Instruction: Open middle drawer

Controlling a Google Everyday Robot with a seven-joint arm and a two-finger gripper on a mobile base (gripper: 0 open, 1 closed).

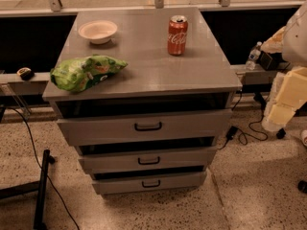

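Jaws first: they're spread wide open. The gripper [287,99] is only a pale, blocky, yellowish shape hanging at the far right edge, well off to the side of the cabinet [144,80] and touching none of it. It sits higher than the top drawer's front.

Only the one camera view, looking down at the grey metal cabinet from the front. The middle drawer [192,158] is the mid-sized of three fronts stacked down the face, with the biggest front [96,128] above it and the thinnest [115,184] below. Its small black loop handle [148,161] sits dead centre, and there's a dark strip showing along the top of the front.

On the cabinet top: a pale bowl [98,31] back left, a red Coke can [177,35] standing upright back right, and a green snack bag [86,72] lying at the front left corner. A water bottle [253,56] stands on the ledge behind the cabinet to the right, and black cables [244,133] trail on the speckled floor [158,210].
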